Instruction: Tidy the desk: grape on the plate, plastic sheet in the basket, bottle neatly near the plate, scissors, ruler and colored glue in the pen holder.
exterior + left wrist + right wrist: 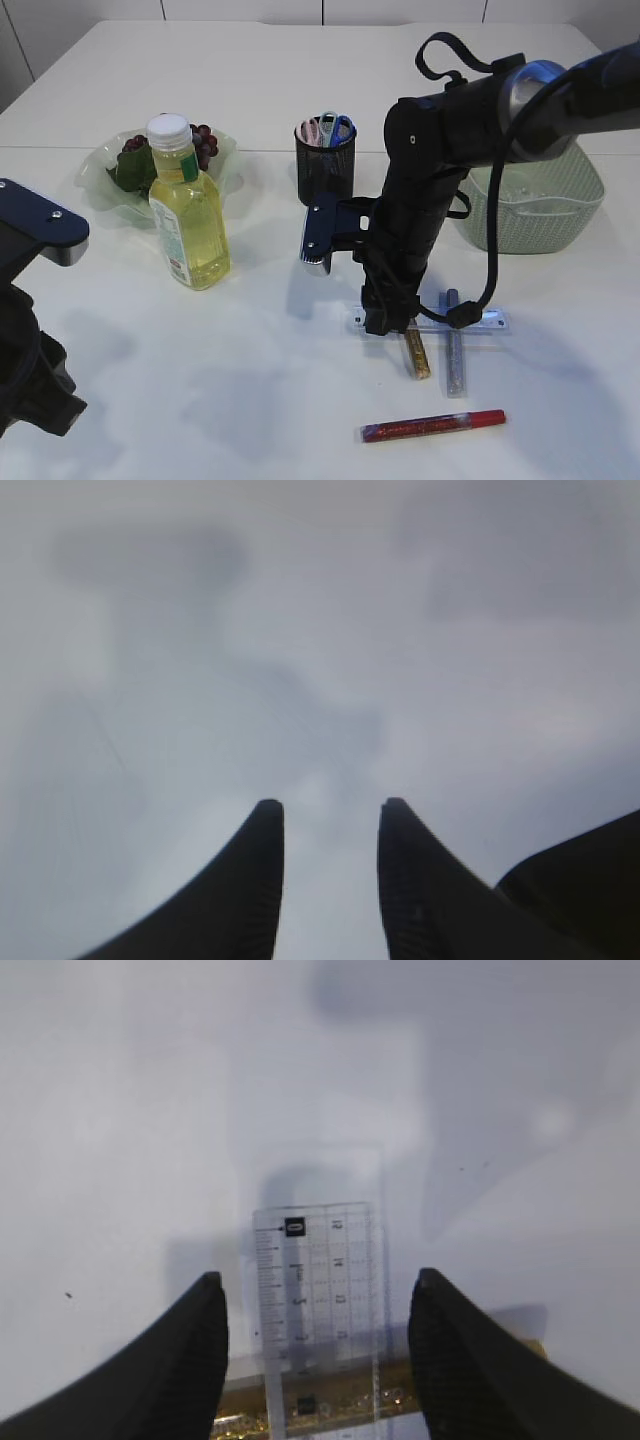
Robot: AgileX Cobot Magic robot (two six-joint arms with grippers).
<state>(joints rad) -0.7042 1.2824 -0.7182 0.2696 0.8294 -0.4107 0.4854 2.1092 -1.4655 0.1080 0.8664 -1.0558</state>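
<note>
A clear ruler (480,322) lies flat on the table across a gold glue pen (417,355) and a silver one (455,362). A red glue pen (435,426) lies nearer the front. My right gripper (385,322) points down over the ruler's left end. In the right wrist view it (318,1278) is open, its fingers either side of the ruler (315,1290) with gaps, the gold pen (330,1400) beneath. My left gripper (330,805) is partly closed over bare table. Scissors (325,128) stand in the black pen holder (325,170). Grapes (200,145) lie on the plate (100,180), with the bottle (188,205) in front. I cannot make out the plastic sheet.
The pale green basket (530,205) stands at the right, behind my right arm. My left arm (30,300) sits low at the front left corner.
</note>
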